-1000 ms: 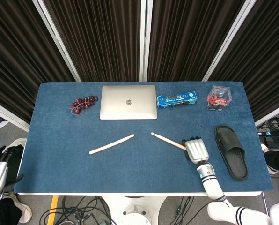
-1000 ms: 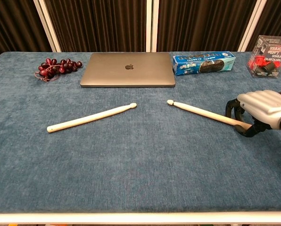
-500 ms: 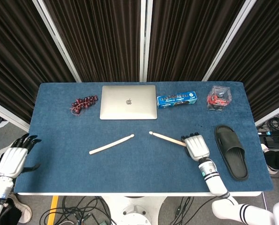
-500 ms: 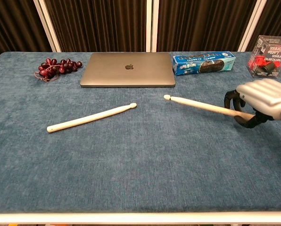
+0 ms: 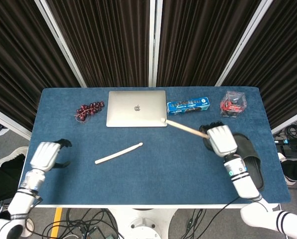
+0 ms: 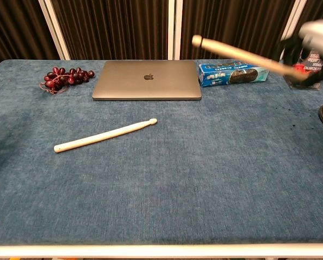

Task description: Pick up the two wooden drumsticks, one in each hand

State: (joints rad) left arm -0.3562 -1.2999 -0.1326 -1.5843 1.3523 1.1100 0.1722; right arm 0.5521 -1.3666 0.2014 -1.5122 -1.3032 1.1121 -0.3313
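One wooden drumstick (image 5: 118, 153) (image 6: 104, 135) lies on the blue table, left of centre, tip pointing right. My right hand (image 5: 221, 139) (image 6: 316, 40) grips the butt of the other drumstick (image 5: 185, 128) (image 6: 237, 54) and holds it well above the table, its tip pointing left toward the laptop. My left hand (image 5: 46, 155) hovers over the table's left edge, some way left of the lying drumstick, fingers apart and holding nothing. In the chest view only a dark sliver of the left hand shows at the left border.
A closed laptop (image 5: 136, 108) sits at the back centre, dark red grapes (image 5: 89, 110) to its left, a blue biscuit box (image 5: 188, 106) to its right. A clear box (image 5: 232, 103) stands at the back right. A black slipper (image 5: 249, 162) lies under the right hand.
The right hand has lifted its drumstick from the table up and toward the back. The left hand has come in from off the table to the left edge.
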